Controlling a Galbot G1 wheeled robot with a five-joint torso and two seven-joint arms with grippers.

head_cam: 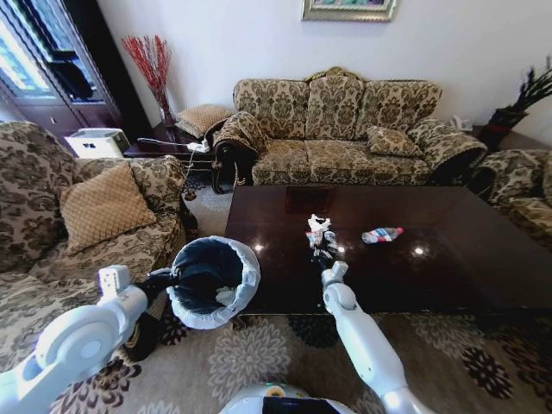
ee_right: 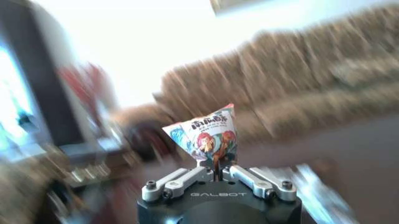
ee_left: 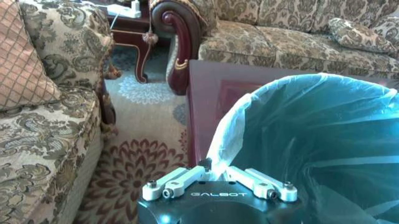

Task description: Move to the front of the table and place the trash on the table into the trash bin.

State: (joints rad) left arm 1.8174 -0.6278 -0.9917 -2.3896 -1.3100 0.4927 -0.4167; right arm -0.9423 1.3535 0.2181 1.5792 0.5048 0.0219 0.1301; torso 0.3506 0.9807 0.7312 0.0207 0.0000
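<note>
You have two pieces of trash in sight. One is a crinkled white snack wrapper with a red cartoon print (ee_right: 209,135), pinched between the fingers of your right hand (ee_right: 216,169) and held up over the near-middle of the bench (head_cam: 448,259). The other is a crushed clear plastic bottle with a red-blue label (head_cam: 381,234), lying on its side just to the right of that hand and a little farther off.

There is one bin — a small round dark trash bin lined with a whitish-grey plastic bag (head_cam: 213,280) — at the bench's near left corner, its mouth tipped toward you. Your left hand (ee_left: 217,175) is closed narrow on the bag at its rim.

The bench is a large rectangular top of dark glossy reddish-brown wood. A patterned sofa (head_cam: 345,129) stands beyond its far edge, another with a tan quilted cushion (head_cam: 99,207) sits left, and a floral carpet (head_cam: 466,362) covers the floor.
</note>
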